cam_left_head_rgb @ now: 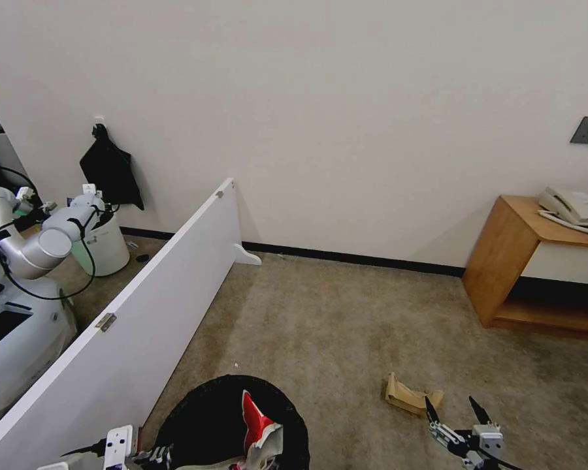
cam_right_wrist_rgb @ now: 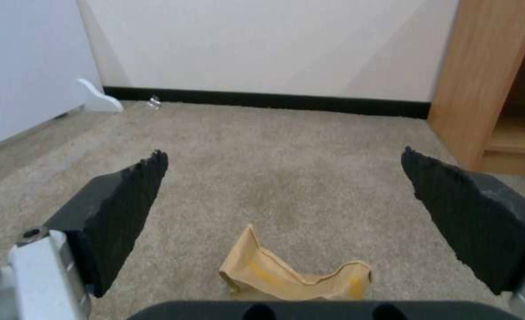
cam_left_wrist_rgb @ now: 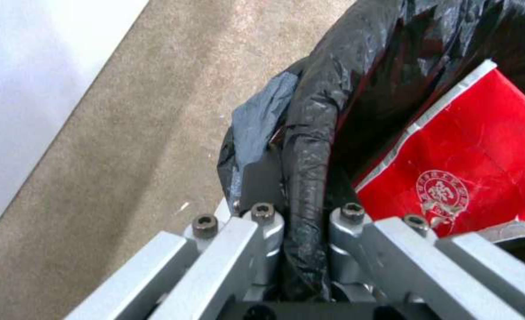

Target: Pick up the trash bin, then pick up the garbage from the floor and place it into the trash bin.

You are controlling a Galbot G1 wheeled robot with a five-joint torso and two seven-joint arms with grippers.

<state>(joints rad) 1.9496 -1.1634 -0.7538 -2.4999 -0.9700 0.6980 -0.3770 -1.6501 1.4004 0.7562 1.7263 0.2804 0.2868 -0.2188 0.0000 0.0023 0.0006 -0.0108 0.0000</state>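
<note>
**Low in the frame: bin held, cardboard on carpet**

At the bottom centre of the head view, the trash bin (cam_left_head_rgb: 206, 418) holds a red wrapper (cam_left_head_rgb: 255, 418). The left claw (cam_left_wrist_rgb: 301, 222) is clamped on its black-bagged rim. At lower right, the right claw (cam_left_head_rgb: 458, 408) hangs with fingers spread just beside the folded brown cardboard (cam_left_head_rgb: 408, 395) on the carpet (cam_left_head_rgb: 333, 326).

The left gripper (cam_left_wrist_rgb: 301, 222), its silver metal fingers (cam_left_wrist_rgb: 262, 231) closed tight, pinches the crinkly black plastic bag (cam_left_wrist_rgb: 333, 106) over the rim of the trash bin. A crushed red wrapper (cam_left_wrist_rgb: 470, 164) with a white emblem lies inside at right; beige carpet (cam_left_wrist_rgb: 126, 155) fills the left.
</note>
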